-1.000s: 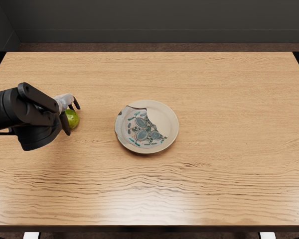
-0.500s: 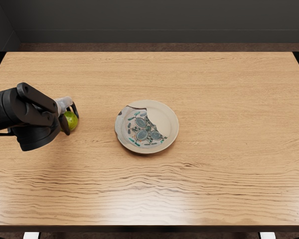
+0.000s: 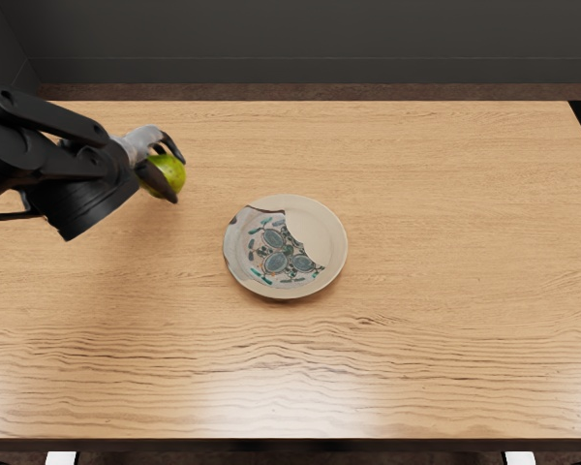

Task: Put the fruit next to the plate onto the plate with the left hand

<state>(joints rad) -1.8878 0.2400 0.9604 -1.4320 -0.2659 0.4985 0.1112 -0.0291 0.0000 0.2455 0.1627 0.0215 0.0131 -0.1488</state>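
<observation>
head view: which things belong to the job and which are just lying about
Part of the job:
green fruit, gripped in the left hand
plate, to the right of the hand, no fruit on it yet

Just there:
table
dark wall behind it

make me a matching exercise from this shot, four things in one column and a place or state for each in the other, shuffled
Column one
1. left hand
2. green fruit
3. plate
4. table

Column two
a. painted pattern inside, no fruit on it
b. held in the fingers, up and to the left of the plate in the picture
c. wooden, bears the plate near its middle
d. closed on the fruit, arm coming in from the picture's left edge

Pairs: 1-d, 2-b, 3-a, 4-c
</observation>
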